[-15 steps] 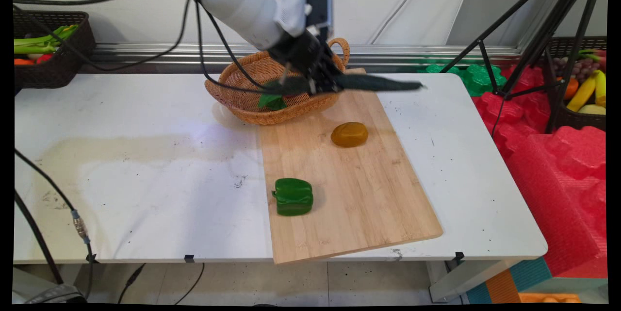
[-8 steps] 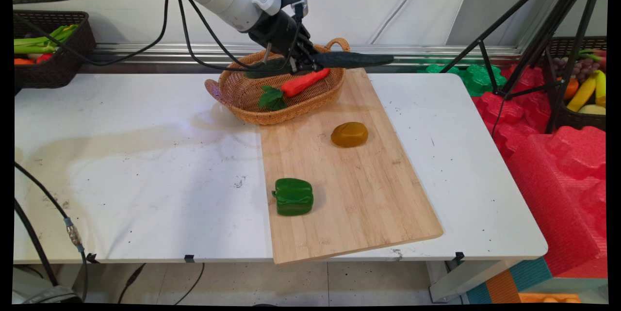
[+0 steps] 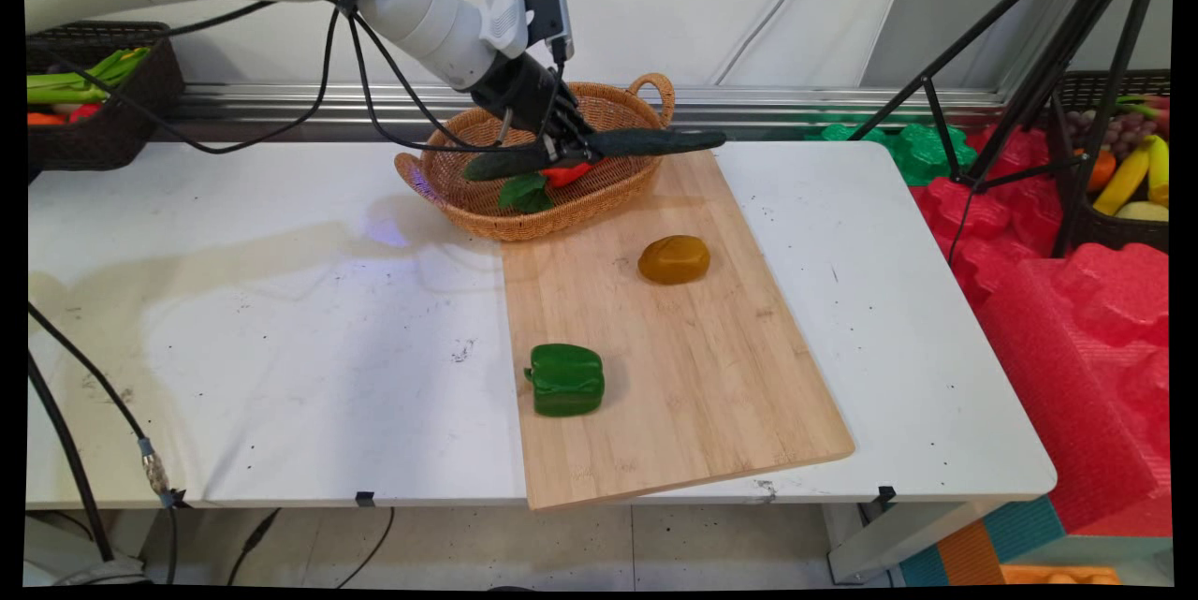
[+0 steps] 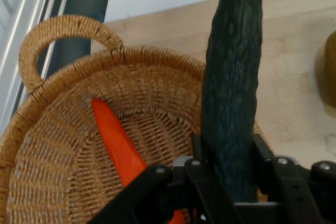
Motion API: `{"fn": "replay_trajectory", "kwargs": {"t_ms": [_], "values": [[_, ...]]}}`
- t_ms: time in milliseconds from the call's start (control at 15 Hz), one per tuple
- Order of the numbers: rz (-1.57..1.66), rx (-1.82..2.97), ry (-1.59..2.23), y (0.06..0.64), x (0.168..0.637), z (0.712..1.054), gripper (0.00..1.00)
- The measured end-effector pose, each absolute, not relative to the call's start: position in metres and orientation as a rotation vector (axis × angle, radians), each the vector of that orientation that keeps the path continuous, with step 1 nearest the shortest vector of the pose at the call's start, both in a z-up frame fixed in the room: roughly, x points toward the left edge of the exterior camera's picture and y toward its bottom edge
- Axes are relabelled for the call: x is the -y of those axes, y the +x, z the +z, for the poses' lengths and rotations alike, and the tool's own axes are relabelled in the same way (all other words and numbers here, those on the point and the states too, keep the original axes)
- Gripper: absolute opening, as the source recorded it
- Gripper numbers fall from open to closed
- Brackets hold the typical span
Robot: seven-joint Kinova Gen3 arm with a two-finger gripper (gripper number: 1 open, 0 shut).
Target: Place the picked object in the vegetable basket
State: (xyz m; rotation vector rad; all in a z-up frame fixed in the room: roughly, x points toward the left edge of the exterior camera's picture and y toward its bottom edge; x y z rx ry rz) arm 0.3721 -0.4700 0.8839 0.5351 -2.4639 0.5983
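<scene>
My gripper [image 3: 562, 149] [image 4: 229, 174] is shut on a long dark green cucumber [image 3: 646, 143] [image 4: 233, 77], held level over the wicker basket [image 3: 468, 193] [image 4: 52, 171]. The cucumber's right end sticks out past the basket rim over the wooden cutting board [image 3: 674, 357] [image 4: 294, 51]. Under the gripper, inside the basket, lies an orange carrot [image 3: 566, 175] [image 4: 115, 140] with green leaves [image 3: 524, 195]. On the board sit a brown potato [image 3: 674, 259] and a green bell pepper [image 3: 565, 379].
A dark basket of vegetables [image 3: 94, 95] stands at the back left. A black tripod [image 3: 1029, 66], red foam [image 3: 1067, 319] and a fruit basket [image 3: 1123, 169] are off the table's right side. Black cables [image 3: 75, 394] hang at the left.
The gripper with the cucumber has moved left from above the board's far edge to over the basket, rising and then coming down. The carrot is partly hidden again.
</scene>
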Motion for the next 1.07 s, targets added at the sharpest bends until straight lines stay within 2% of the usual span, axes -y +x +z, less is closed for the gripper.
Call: {"fn": "replay_trajectory", "kwargs": {"t_ms": [667,733,1067], "values": [[0.519,2.432,0.617,0.394,0.486,0.854,0.00],[0.516,2.430,0.622,0.395,0.486,0.853,1.00],[0.519,2.413,0.647,0.401,0.485,0.853,1.00]]}}
